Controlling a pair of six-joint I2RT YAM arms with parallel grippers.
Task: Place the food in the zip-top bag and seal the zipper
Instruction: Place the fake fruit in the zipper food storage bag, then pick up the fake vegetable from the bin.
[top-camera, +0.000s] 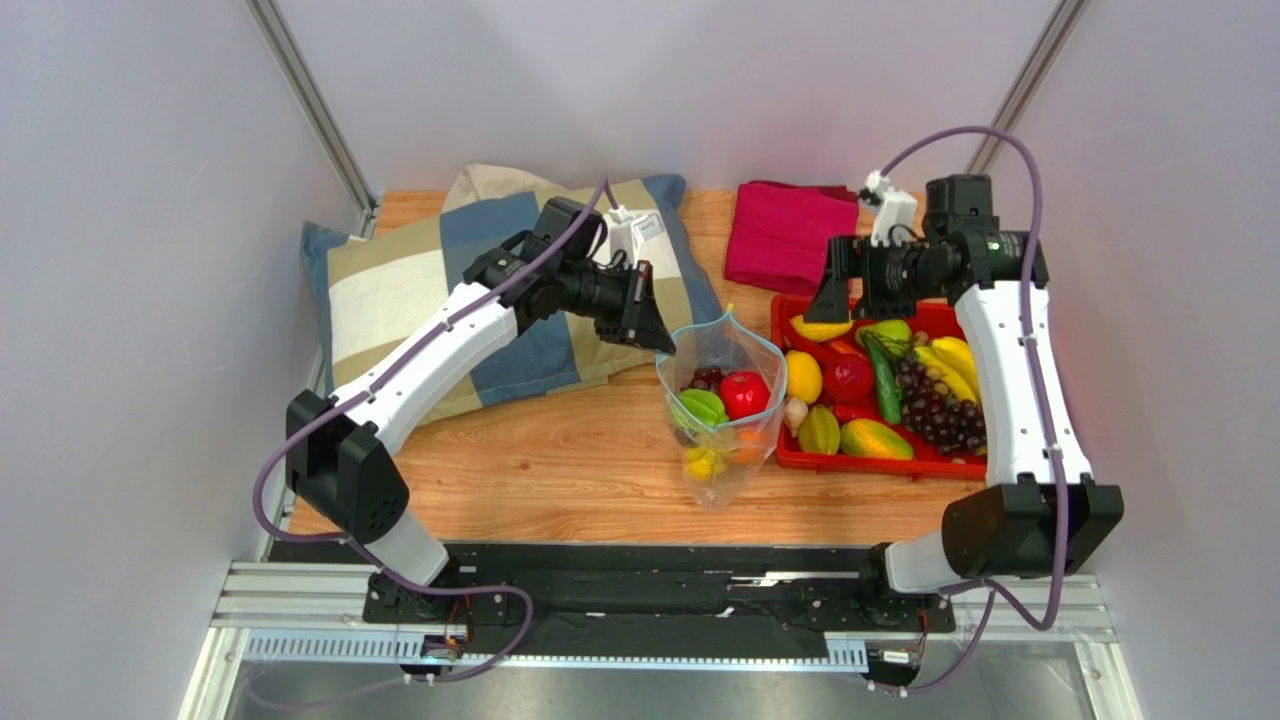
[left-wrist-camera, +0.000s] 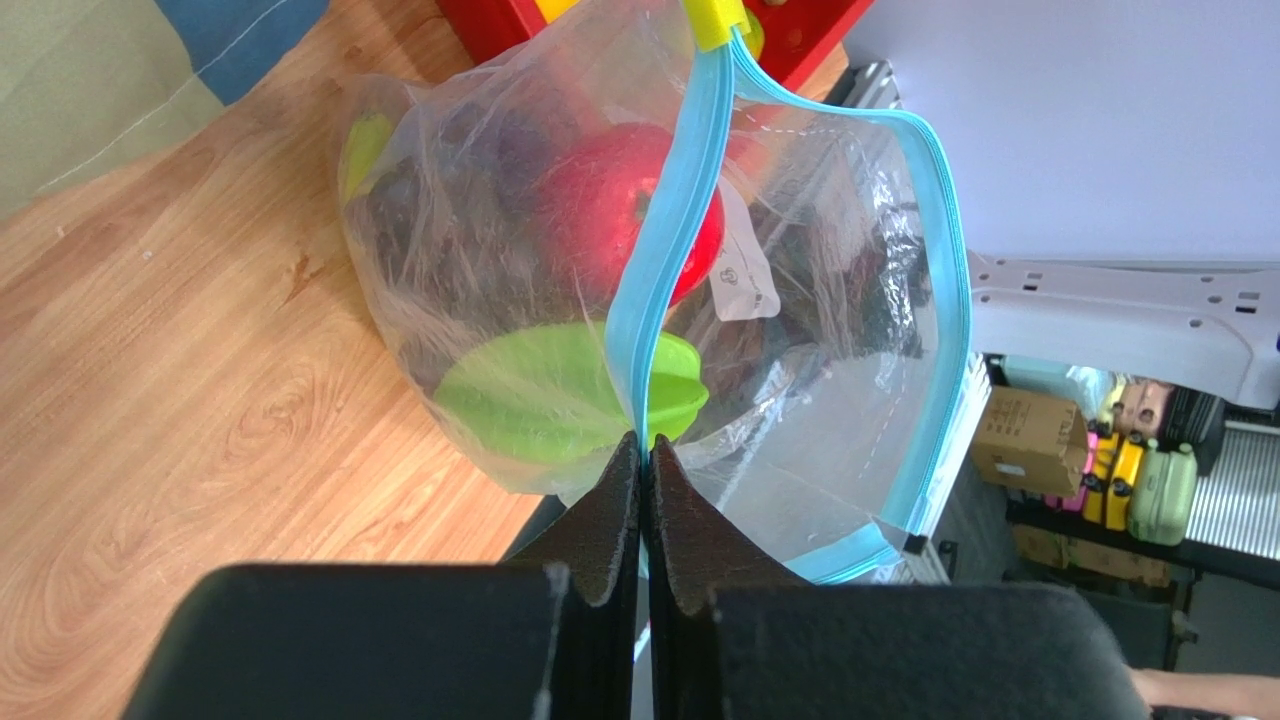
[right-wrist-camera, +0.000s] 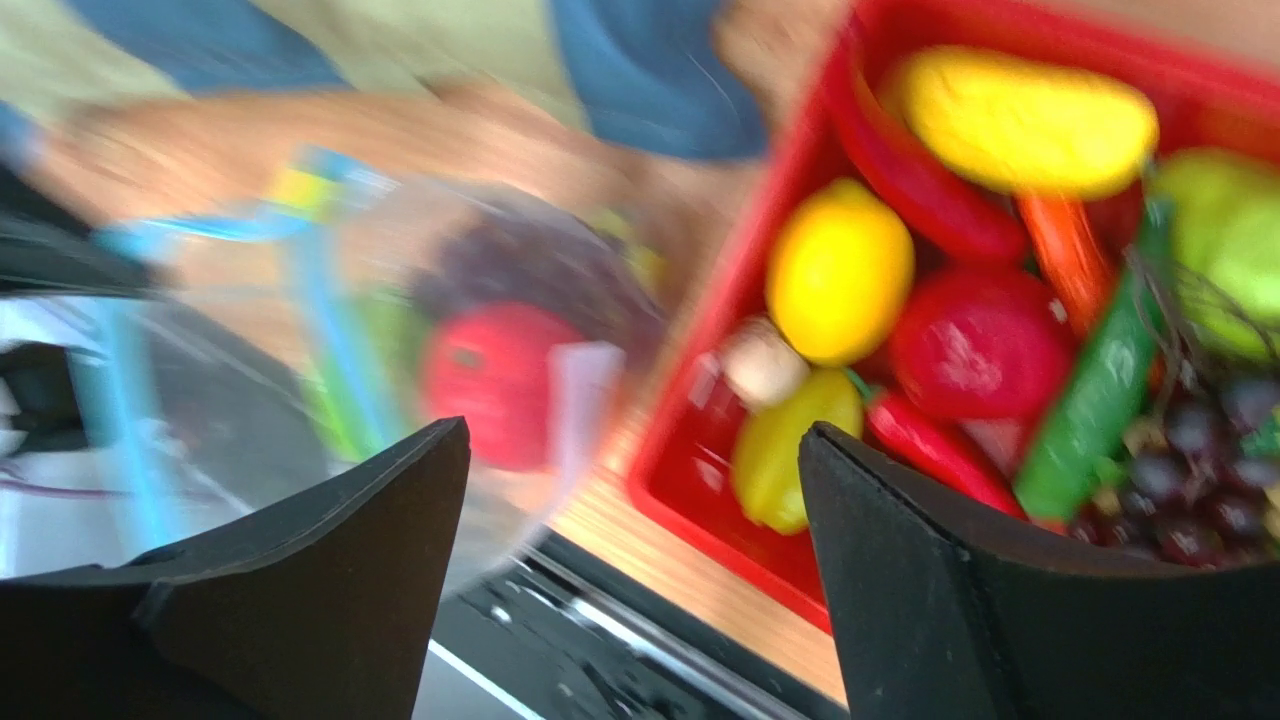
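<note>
Table: wooden top, light grain.
Far left: checked cushion.
Far middle: folded magenta cloth.
Right: red tray.
Centre: clear bag, just beside tray.

Pale walls, wood tbl, poss. shelf

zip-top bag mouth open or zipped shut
Open: the zipper strips stand apart in a wide loop above the food, and the left pincer pinches one strip.

Blurred zip-top bag holding red apple, full red tray beside
</note>
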